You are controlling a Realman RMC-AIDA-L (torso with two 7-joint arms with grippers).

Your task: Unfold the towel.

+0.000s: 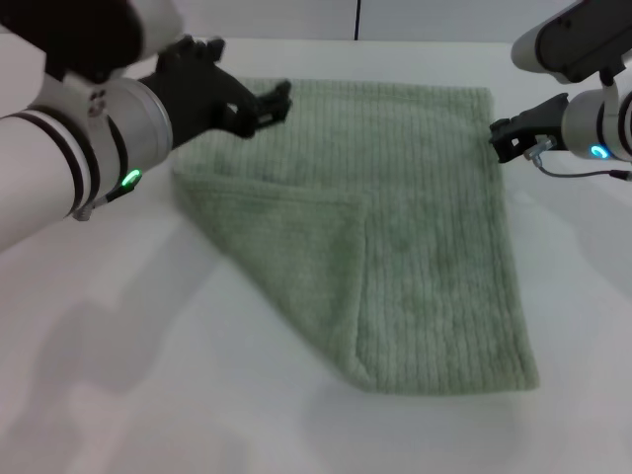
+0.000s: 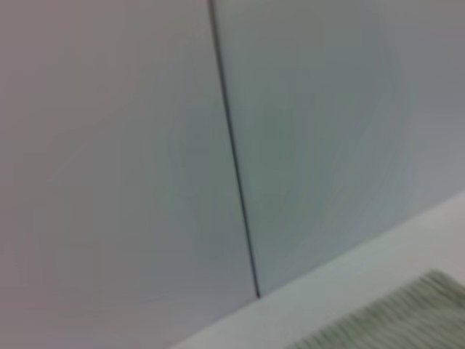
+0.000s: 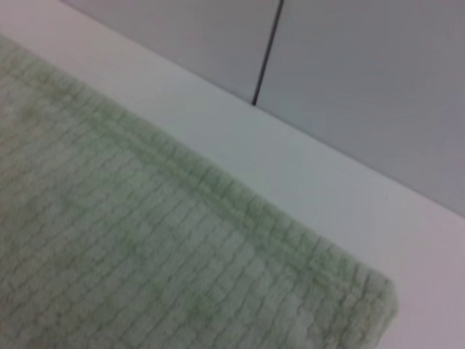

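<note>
The pale green ribbed towel (image 1: 415, 227) lies flat on the white table (image 1: 148, 395), much of it spread out. Its left part is folded over onto itself, making a triangular flap (image 1: 286, 247) with a hemmed edge. My left gripper (image 1: 269, 105) hovers over the towel's far left edge, open, with nothing between its black fingers. My right gripper (image 1: 506, 138) sits just beside the towel's far right corner. The right wrist view shows that towel (image 3: 145, 254) corner close up. In the left wrist view only a bit of the towel (image 2: 407, 316) appears.
A grey wall with a dark vertical seam (image 1: 356, 20) stands right behind the table's far edge. White tabletop runs along the towel's left, front and right sides.
</note>
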